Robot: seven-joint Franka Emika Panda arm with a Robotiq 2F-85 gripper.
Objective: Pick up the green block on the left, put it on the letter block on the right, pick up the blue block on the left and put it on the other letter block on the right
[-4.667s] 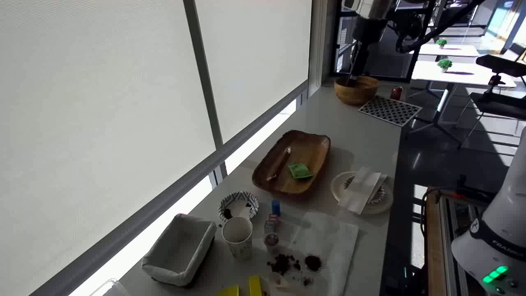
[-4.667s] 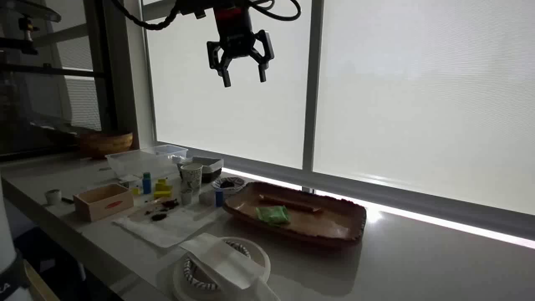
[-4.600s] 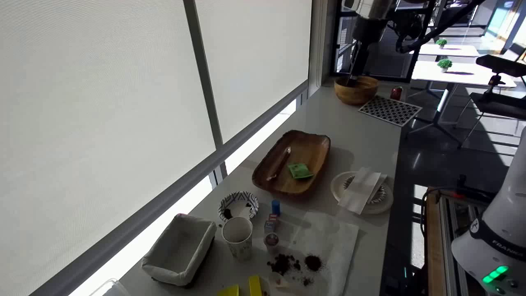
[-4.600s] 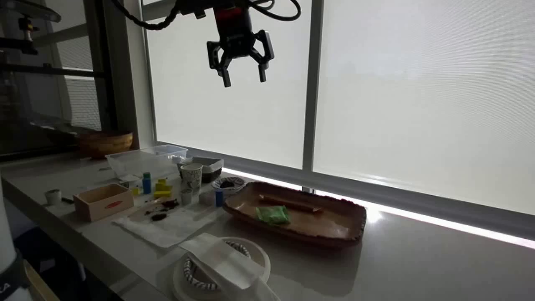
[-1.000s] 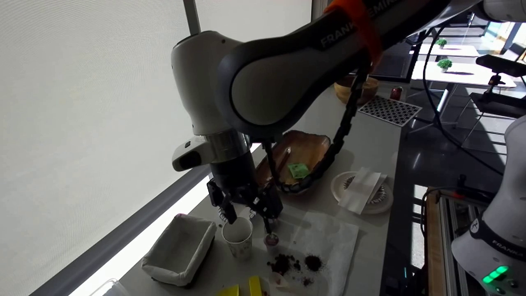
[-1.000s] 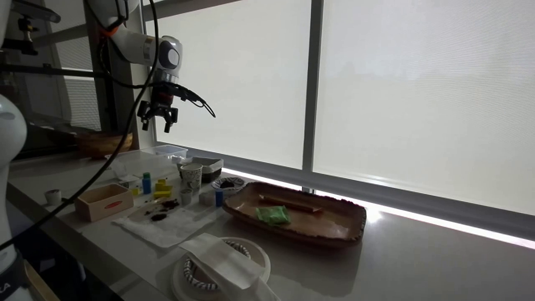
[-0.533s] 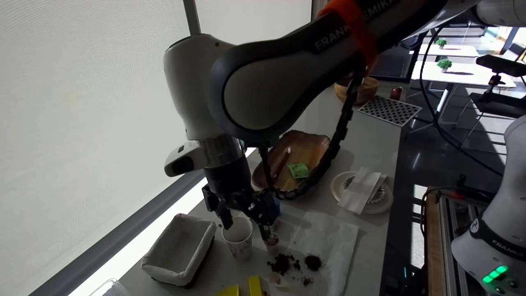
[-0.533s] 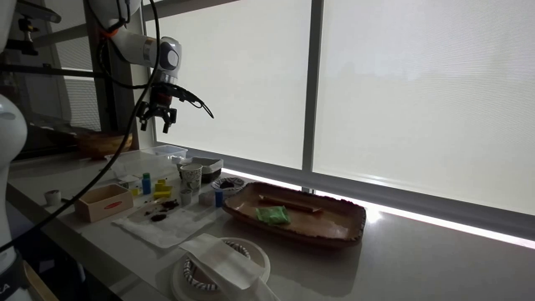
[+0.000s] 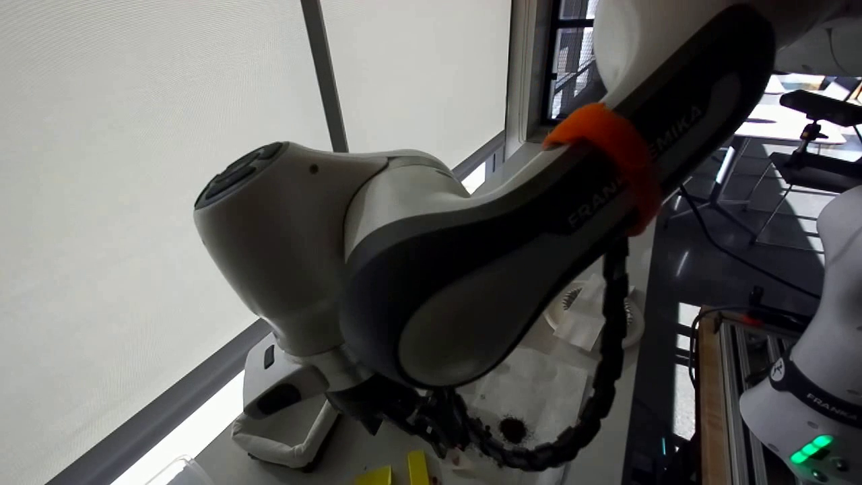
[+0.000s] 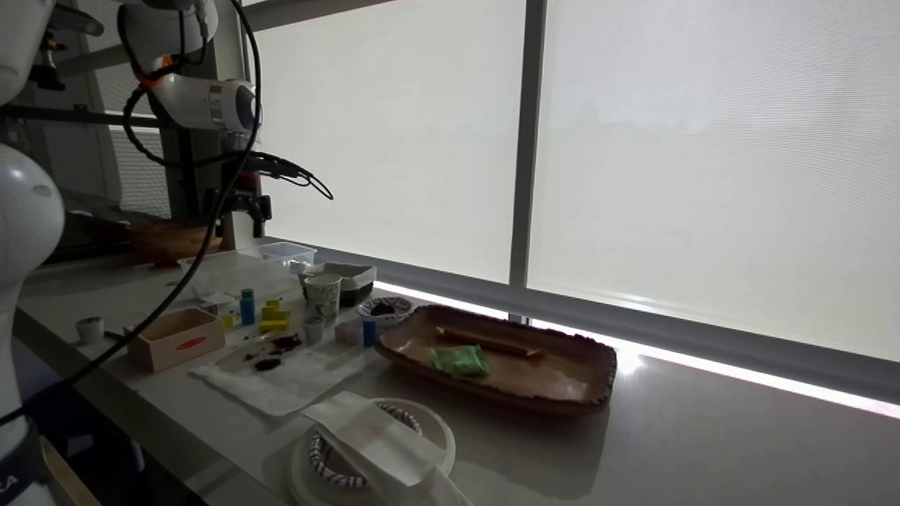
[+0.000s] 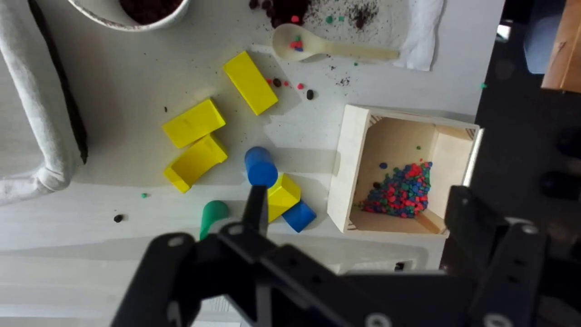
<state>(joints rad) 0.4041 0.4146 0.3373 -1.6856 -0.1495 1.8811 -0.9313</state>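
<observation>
Gripper (image 11: pixel 358 204) at bottom, jaws wide apart. Green block (image 11: pixel 213 215) low, left of centre; blue block (image 11: pixel 261 168) near centre; wooden box (image 11: pixel 348 170) right.

there are three blue blocks (image 11: pixel 262 173), one green block (image 11: pixel 214 214)

A long, pale grey counter (image 10: pixel 710 443) is backed by pale, translucent roller blinds (image 10: pixel 710 154), drawn down and divided by a dark grey vertical post (image 10: pixel 527 140). Beneath them, a narrow strip of bright daylight (image 10: pixel 773 382) is let in, while the counter is left dim. In an exterior view, a black-framed glass panel (image 9: pixel 571 64), a glossy dark floor (image 9: pixel 707 273) streaked by sunlight (image 9: pixel 684 397), a white-topped table (image 9: pixel 774 130) and a black chair (image 9: pixel 818 170) are seen.
</observation>
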